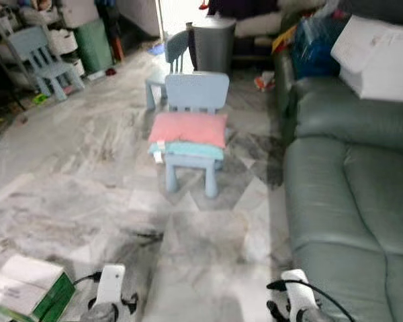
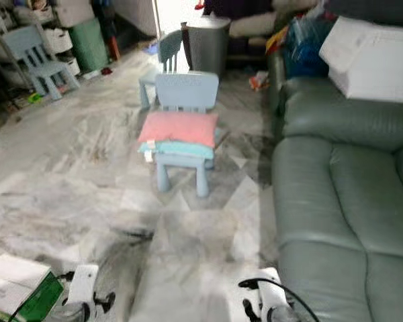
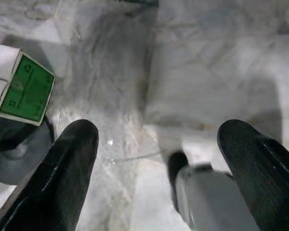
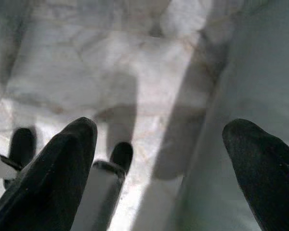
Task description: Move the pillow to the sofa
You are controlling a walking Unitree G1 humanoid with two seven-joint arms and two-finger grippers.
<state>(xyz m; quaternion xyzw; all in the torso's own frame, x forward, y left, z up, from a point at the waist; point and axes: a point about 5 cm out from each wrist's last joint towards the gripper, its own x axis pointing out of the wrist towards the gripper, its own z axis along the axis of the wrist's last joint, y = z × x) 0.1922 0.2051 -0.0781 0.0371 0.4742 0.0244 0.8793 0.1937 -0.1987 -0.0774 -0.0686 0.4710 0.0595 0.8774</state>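
Note:
A pink pillow lies on top of a teal cushion on the seat of a small light-blue child's chair, a few steps ahead on the marble floor. The grey-green sofa runs along my right side. Both arms hang low near my body, the left arm and the right arm, far from the pillow. In the left wrist view my left gripper is open over bare floor. My right gripper is open too, beside the sofa's front edge.
A large white box and a blue bag sit on the sofa's far end. A second small chair and a grey bin stand behind the pillow's chair. A green-and-white box lies by my left foot.

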